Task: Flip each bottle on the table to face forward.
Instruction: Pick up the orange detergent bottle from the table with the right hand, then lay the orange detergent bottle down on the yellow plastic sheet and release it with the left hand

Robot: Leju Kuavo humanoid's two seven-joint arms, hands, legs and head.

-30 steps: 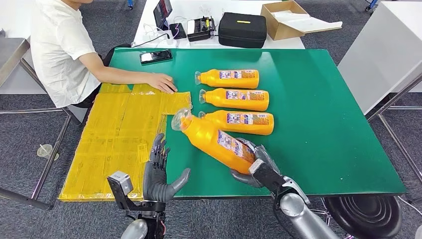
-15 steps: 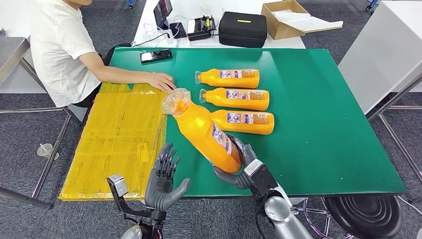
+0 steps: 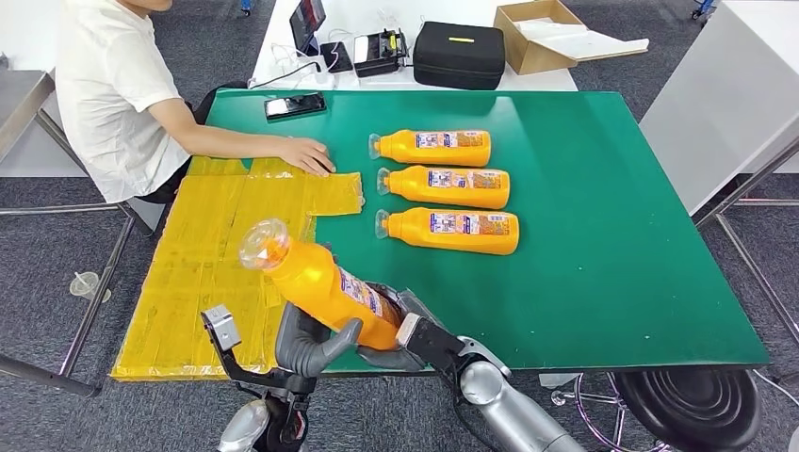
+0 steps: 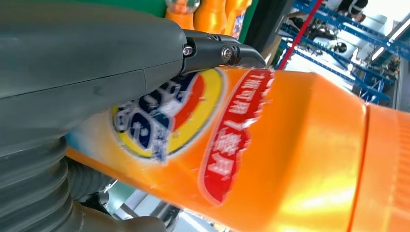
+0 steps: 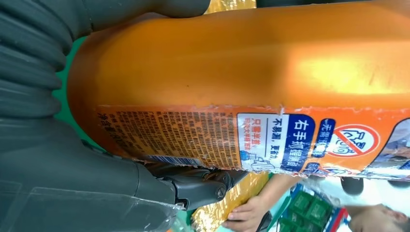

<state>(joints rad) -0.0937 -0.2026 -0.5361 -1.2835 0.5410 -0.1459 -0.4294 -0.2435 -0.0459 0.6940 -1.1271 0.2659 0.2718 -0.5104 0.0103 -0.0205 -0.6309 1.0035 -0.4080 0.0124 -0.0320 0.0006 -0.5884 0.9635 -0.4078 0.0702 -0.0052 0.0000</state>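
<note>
You see three bottles [image 3: 439, 148] [image 3: 450, 187] [image 3: 455, 231] lying in row mid-table [image 3: 603, 235], fourth bottle [image 3: 320, 285] raised over near edge, between left hand [image 3: 306, 347] and right hand [image 3: 396, 330].

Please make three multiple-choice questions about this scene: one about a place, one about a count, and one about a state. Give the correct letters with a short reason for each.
1. Where is the lifted bottle?
A. Above the near edge of the green table, towards the yellow sheets
B. On the white table behind
C. On the floor

2. How many bottles lie flat on the green table?
A. One
B. Three
C. Five

3. How is the lifted bottle held?
A. By the person's hand
B. By the left robot hand alone
C. By both robot hands, the right robot hand at its base

Answers: 1 A, it hangs tilted over the table's front edge beside the yellow sheets. 2 B, three lie in a row, caps pointing the same way. 3 C, both wrist views show fingers pressed against it.
</note>
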